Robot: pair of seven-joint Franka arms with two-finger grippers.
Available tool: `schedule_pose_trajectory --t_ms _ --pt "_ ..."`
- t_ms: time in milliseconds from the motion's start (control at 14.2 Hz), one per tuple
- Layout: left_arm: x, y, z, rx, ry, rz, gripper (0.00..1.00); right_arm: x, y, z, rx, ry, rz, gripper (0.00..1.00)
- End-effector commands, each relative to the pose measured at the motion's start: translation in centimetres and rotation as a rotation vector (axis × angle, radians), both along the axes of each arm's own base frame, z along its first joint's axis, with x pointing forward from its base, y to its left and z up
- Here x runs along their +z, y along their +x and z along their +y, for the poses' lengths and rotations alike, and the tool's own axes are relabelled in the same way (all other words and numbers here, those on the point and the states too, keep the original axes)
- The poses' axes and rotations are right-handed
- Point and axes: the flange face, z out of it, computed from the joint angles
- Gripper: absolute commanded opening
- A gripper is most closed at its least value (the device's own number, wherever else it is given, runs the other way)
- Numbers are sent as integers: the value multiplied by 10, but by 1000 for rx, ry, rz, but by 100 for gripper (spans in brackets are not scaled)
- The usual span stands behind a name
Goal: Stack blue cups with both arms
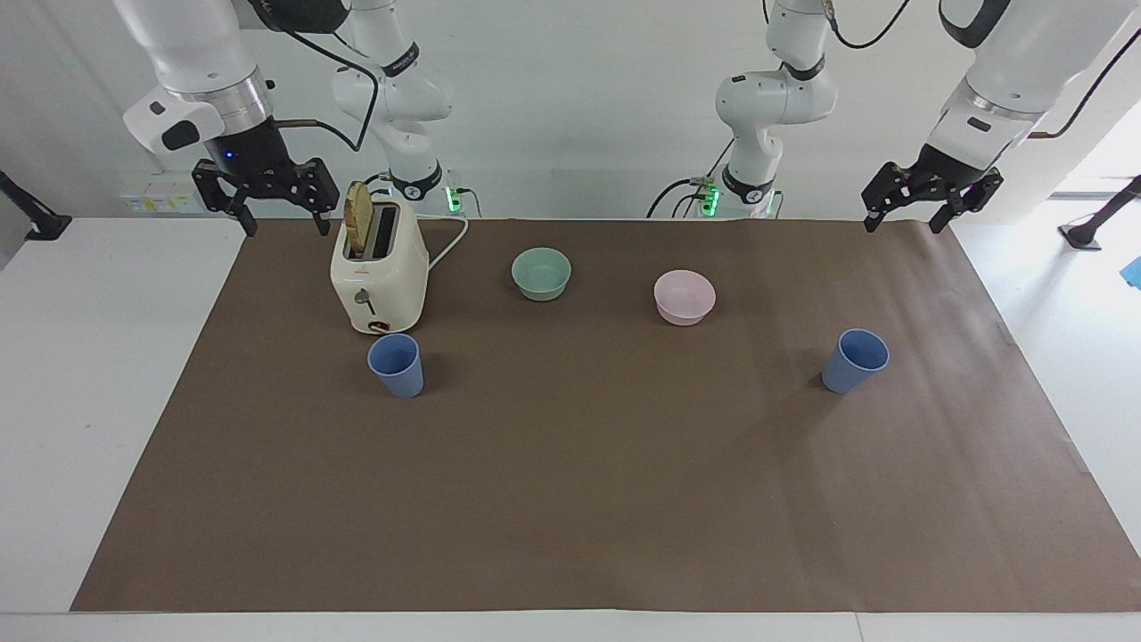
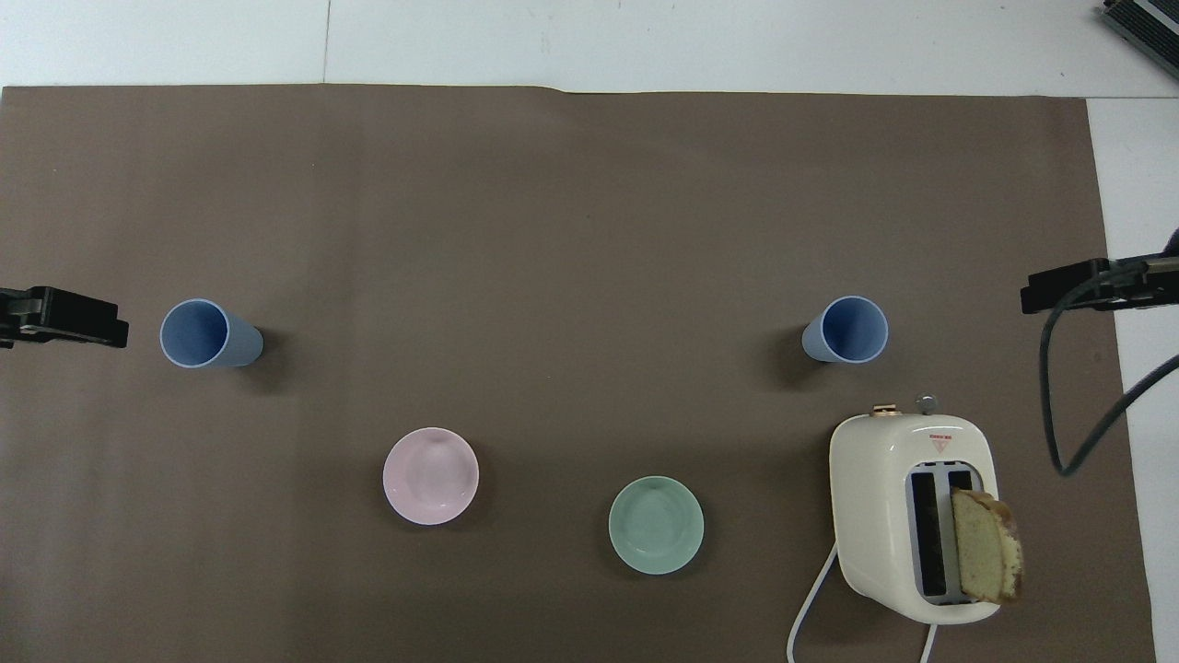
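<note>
A brown mat (image 2: 589,230) covers most of the frame. Two blue cups stand upright on it at mid-height: one cup (image 2: 204,333) at the frame's left, the other cup (image 2: 847,330) right of centre. Below them sit a pink bowl (image 2: 430,476) and a green bowl (image 2: 656,525). A cream toaster (image 2: 875,479) at lower right holds a bread slice (image 2: 987,545). A black gripper tip shows at each side edge: left gripper (image 2: 57,317), right gripper (image 2: 1073,287).

White worktop (image 1: 80,374) under a brown paper sheet (image 1: 588,481) covering most of it. Plain white wall (image 1: 579,107) above the worktop's edge, with a socket strip (image 1: 160,194) low on it. Bright daylight on the floor (image 1: 1101,169) beside the worktop.
</note>
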Motion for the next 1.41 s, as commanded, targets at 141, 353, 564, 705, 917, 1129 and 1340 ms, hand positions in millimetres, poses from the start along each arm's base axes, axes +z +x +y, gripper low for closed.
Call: schedule_pose_trajectory --t_ms 141,353,564,705,917,1129,1340 --pt "3 -6 3 10 8 -5 100 3 -5 -2 14 3 -2 100" --pt "3 -7 -9 -11 9 -5 100 3 -5 -2 14 3 -2 100" --pt "3 -5 -7 -10 8 -16 100 3 -5 -2 14 3 -2 100" --pt "4 -5 -7 -5 8 -19 100 3 -5 -2 14 3 -2 100" --pt "-14 1 5 21 8 -25 100 3 -5 -2 14 2 -2 100" --pt "-51 14 31 66 9 -49 100 3 -5 -2 13 3 -2 100" --pt "-99 19 68 135 10 -47 100 3 -5 -2 14 3 -2 100"
